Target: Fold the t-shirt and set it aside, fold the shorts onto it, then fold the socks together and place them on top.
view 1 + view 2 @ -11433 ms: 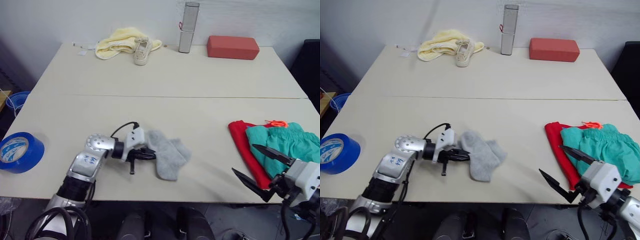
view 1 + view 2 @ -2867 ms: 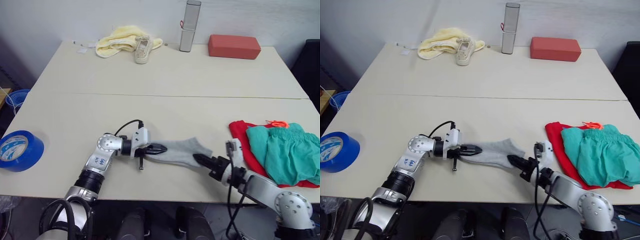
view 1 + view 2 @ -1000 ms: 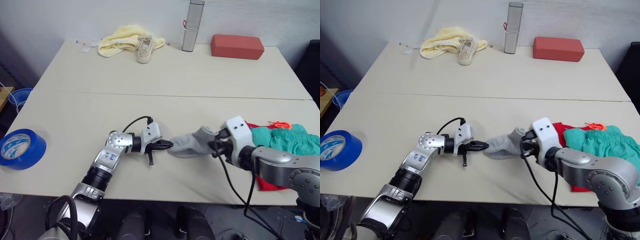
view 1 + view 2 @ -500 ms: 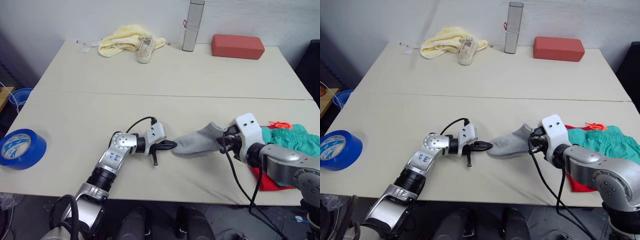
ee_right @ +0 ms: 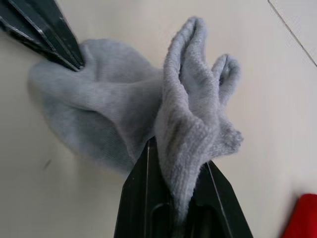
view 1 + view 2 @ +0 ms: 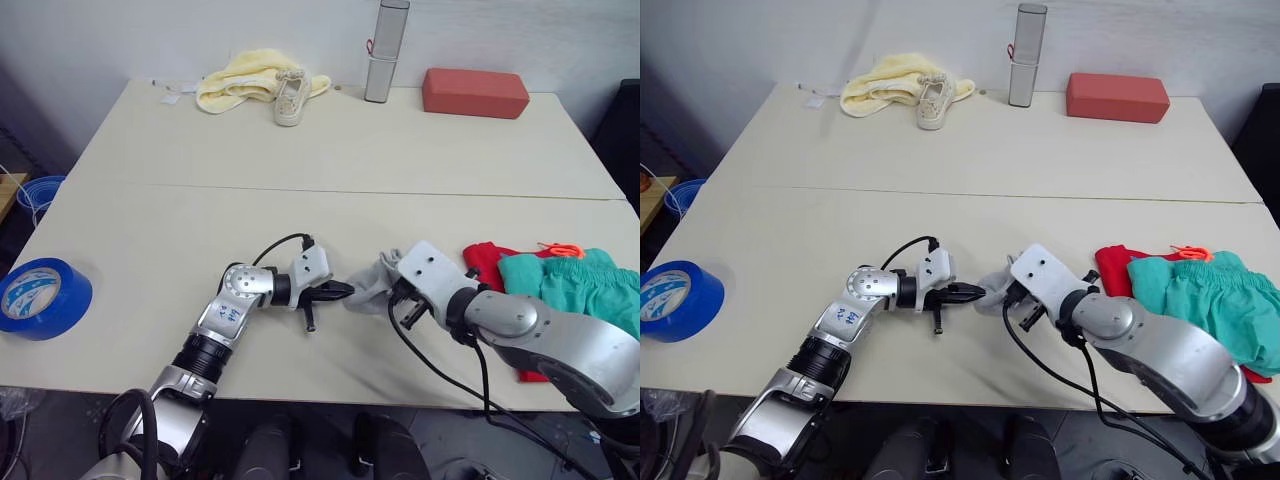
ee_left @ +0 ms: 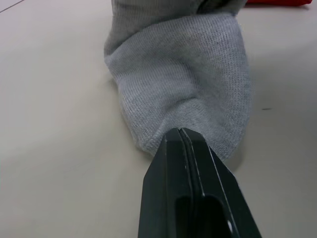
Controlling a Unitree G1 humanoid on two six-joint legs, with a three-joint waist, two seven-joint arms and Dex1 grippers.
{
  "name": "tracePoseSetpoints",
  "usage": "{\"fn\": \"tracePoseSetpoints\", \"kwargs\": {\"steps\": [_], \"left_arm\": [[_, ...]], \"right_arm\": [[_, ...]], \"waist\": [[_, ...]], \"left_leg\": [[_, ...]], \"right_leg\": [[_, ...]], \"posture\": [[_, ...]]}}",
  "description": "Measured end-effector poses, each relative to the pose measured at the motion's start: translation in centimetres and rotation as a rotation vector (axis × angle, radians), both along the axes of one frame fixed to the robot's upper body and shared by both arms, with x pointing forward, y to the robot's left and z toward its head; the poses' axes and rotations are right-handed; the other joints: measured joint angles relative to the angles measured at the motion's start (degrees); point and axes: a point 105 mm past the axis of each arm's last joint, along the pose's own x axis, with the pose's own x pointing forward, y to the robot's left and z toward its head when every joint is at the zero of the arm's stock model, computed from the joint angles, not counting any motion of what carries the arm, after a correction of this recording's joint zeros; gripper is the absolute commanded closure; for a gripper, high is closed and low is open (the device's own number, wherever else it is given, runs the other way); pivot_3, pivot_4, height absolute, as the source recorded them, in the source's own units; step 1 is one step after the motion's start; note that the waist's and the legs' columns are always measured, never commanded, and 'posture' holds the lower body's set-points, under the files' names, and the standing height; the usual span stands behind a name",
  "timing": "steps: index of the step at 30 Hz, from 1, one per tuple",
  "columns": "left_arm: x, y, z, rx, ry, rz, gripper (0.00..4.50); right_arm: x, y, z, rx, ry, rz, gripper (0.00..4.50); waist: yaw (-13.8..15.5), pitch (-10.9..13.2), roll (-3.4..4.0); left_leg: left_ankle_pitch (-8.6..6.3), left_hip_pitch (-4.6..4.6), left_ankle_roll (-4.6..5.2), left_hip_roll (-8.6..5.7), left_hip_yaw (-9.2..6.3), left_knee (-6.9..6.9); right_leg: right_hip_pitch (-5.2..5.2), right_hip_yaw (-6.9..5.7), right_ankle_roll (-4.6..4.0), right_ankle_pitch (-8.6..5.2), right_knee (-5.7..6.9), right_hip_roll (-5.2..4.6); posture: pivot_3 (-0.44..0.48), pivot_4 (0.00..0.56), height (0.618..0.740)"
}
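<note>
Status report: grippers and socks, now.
Left gripper shut empty against the light grey knit socks, toe end. Right gripper shut on their cuff end, socks bunched between. Nothing in the way.

You've got a blue tape roll (image 6: 44,299) at your left; yellow cloth (image 6: 237,80), shoe (image 6: 289,96), grey bottle (image 6: 382,51), red block (image 6: 475,92) along the back.

Socks (image 5: 129,119) were seen as soft grey knit, fuzzy at the cuffs; the table (image 6: 330,140) was matt and smooth, gripper fingers (image 7: 190,193) smooth black plastic.
</note>
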Motion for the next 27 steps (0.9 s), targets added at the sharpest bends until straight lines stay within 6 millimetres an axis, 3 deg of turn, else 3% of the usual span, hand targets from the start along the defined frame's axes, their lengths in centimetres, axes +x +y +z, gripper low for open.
{"fn": "tracePoseSetpoints", "kwargs": {"steps": [9, 13, 16, 22, 27], "left_arm": [[0.0, 0.1, 0.0, 0.008, 0.005, -0.004, 4.5], [0.1, 0.3, 0.1, 0.011, 0.005, -0.001, 4.5], [0.2, 0.8, 0.2, 0.022, 0.006, 0.003, 4.5], [0.5, 2.4, 0.5, 0.024, 0.031, 0.017, 4.5], [0.6, 3.0, 0.8, 0.023, 0.043, 0.015, 4.5]], "right_arm": [[0.0, 2.5, -0.1, -0.063, -0.032, 0.133, 4.46], [0.1, 2.5, -0.1, -0.057, -0.044, 0.145, 4.46], [0.1, 1.3, -0.6, -0.016, -0.015, 0.093, 4.46], [0.6, -2.9, 0.2, 0.188, 0.022, -0.102, 4.46], [-0.6, -5.7, -1.6, 0.329, 0.148, -0.178, 4.46]], "waist": [[-0.11, 0.0, 0.0], [-0.07, 0.0, 0.0], [-0.06, 0.0, -0.01], [0.01, 0.01, -0.01], [0.06, 0.01, -0.02]], "left_leg": [[0.0, 0.0, -0.01, 0.0, -0.01, 0.0], [0.0, 0.0, -0.01, 0.0, 0.0, 0.0], [0.0, -0.01, -0.02, 0.0, -0.01, 0.0], [0.0, -0.03, -0.01, 0.01, -0.01, -0.02], [-0.01, -0.07, 0.0, 0.0, 0.01, -0.04]], "right_leg": [[-0.01, -0.03, 0.0, 0.0, 0.01, 0.01], [0.0, -0.05, 0.0, 0.0, 0.01, 0.01], [0.02, -0.06, 0.0, 0.0, 0.0, 0.02], [-0.01, -0.05, 0.0, 0.0, 0.02, 0.05], [-0.01, -0.07, 0.0, 0.0, -0.03, 0.09]], "posture": [[0.0, 0.15, 0.74], [0.0, 0.15, 0.74], [0.0, 0.15, 0.74], [0.0, 0.15, 0.74], [0.0, 0.15, 0.74]]}}
